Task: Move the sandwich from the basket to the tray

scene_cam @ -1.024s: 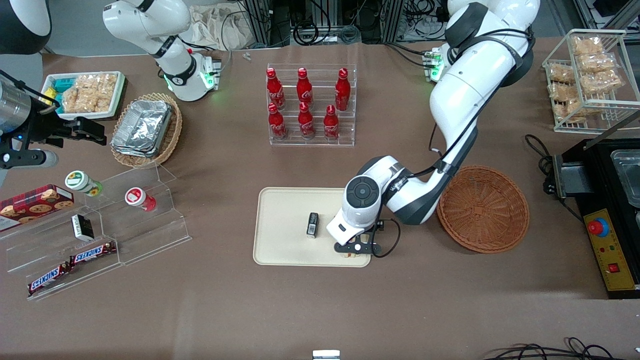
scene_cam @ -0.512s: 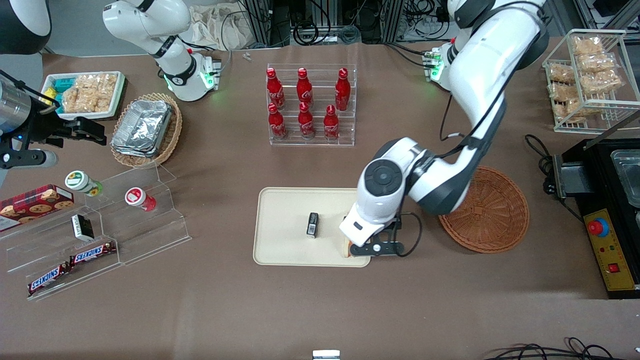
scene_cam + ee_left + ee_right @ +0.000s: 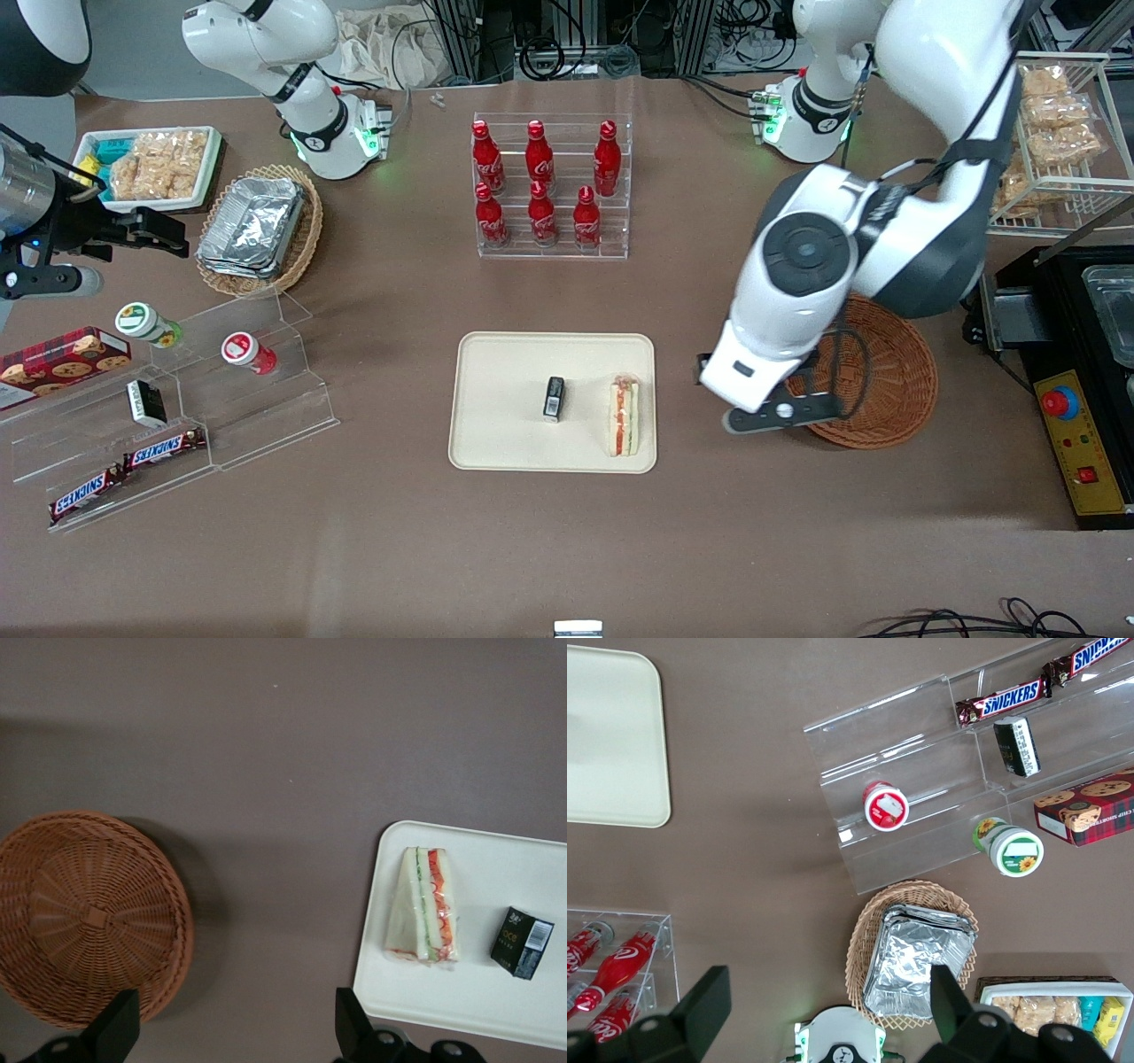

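The sandwich (image 3: 624,415), a white wedge with red and green filling, lies on the cream tray (image 3: 505,425) near its edge toward the basket. It also shows in the left wrist view (image 3: 423,904) on the tray (image 3: 496,1001). The reddish-brown basket (image 3: 886,372) is empty, as the left wrist view (image 3: 89,912) shows. My left gripper (image 3: 780,412) is open and empty. It hangs high over the bare table between tray and basket (image 3: 235,1036).
A small black box (image 3: 554,397) stands on the tray beside the sandwich. A rack of red cola bottles (image 3: 549,186) stands farther from the camera. A black machine (image 3: 1081,372) sits toward the working arm's end. An acrylic snack shelf (image 3: 177,408) sits toward the parked arm's end.
The gripper has let go of the sandwich, risen and swung from the tray toward the basket. The sandwich stays lying on the tray, uncovered.
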### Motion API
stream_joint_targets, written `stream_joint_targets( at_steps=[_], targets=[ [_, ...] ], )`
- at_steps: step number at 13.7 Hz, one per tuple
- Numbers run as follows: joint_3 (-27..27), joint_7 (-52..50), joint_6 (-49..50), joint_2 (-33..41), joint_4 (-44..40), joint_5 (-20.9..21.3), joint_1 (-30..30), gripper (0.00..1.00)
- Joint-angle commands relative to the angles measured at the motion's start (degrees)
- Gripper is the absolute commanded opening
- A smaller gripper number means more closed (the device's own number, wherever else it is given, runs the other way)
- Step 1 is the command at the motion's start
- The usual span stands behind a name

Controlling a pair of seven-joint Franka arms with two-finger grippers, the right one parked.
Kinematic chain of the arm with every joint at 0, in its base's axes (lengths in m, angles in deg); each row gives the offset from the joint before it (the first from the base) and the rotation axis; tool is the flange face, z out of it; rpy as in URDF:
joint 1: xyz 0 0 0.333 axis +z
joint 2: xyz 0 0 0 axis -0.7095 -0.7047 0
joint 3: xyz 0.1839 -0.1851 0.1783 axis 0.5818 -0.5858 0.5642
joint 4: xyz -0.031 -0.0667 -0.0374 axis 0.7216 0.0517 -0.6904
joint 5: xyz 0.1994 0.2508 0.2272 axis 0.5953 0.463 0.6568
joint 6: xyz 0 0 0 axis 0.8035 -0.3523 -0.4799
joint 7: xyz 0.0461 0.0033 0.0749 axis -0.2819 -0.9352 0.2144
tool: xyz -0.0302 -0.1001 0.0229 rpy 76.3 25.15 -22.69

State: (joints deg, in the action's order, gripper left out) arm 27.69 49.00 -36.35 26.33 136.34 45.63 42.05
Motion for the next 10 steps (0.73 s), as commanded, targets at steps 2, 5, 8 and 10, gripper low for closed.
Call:
stream_joint_targets(
  at_steps=[2,5,8,10],
  targets=[
    [5.72,14.47,2.37,10.83,7.85,-8.48,3.85,0.99],
    [18.81,30.63,0.19,22.34,19.01,-18.41,2.01,0.99],
    [30.70,41.21,-2.10,29.39,27.37,-20.10,-2.04,1.00],
    [31.07,41.94,-2.90,29.94,28.71,-19.40,-0.73,1.00]
  ],
)
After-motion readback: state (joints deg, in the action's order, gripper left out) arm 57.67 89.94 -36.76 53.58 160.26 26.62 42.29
